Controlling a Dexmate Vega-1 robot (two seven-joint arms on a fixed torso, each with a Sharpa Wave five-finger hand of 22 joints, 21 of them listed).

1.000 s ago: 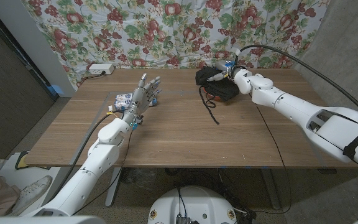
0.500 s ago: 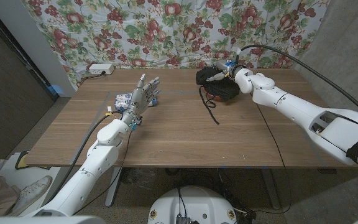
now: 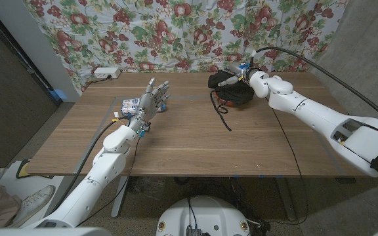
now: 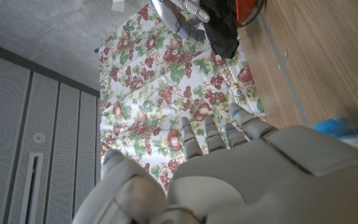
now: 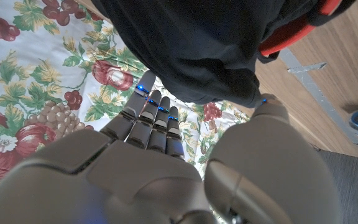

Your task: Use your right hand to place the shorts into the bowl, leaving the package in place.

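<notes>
Shorts (image 3: 227, 90) sit heaped in the red bowl (image 3: 243, 98); your right hand (image 3: 233, 77) hovers above, fingers loosened and empty. Next, withdraw without snagging fabric.

Matt black cloth shorts (image 3: 223, 84)

Even, soft indoor light, faint shadows, head view sharp, wrist close-ups fairly sharp

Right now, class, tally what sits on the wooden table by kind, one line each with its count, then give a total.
Black shorts: 1
Bowl with a red rim: 1
Package: 1
Small blue thing by the package, too blurred to name: 1
White box at the far left edge: 1
Total: 5
</notes>
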